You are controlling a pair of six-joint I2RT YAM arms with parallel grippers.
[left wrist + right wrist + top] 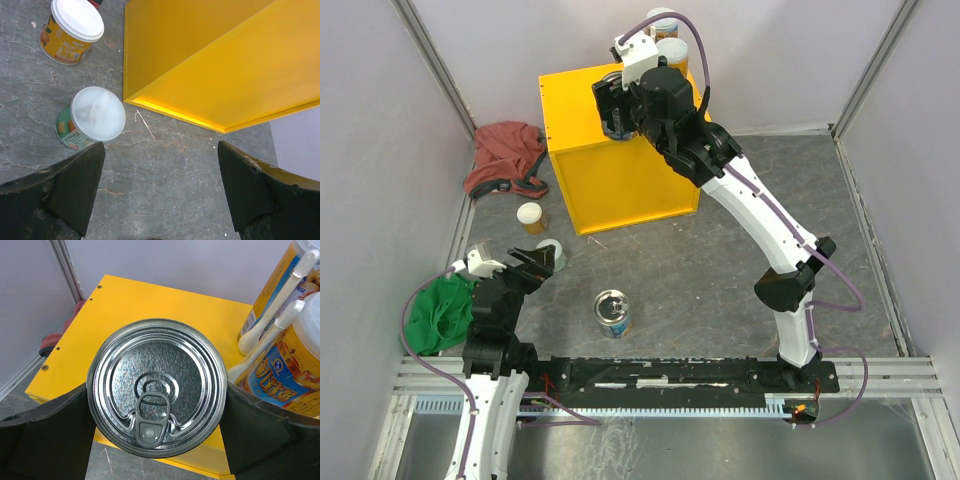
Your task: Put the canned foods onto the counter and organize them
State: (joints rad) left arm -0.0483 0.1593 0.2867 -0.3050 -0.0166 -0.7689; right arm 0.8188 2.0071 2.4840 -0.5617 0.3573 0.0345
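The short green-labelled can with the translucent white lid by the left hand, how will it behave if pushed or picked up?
The short green-labelled can stands upright and squat, so a push would probably slide it rather than tip it. Knocked over, its round wall would likely roll. Its plastic lid may flex, so gripping the sides seems safer.

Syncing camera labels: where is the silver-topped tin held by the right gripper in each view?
Top external: the silver-topped tin is upper centre, in the right gripper, above the yellow counter.
Left wrist: not in it.
Right wrist: the tin fills the centre, lid up, gripped at both sides.
Shared landmark: the yellow counter, upper right in the left wrist view and behind the tin in the right wrist view.
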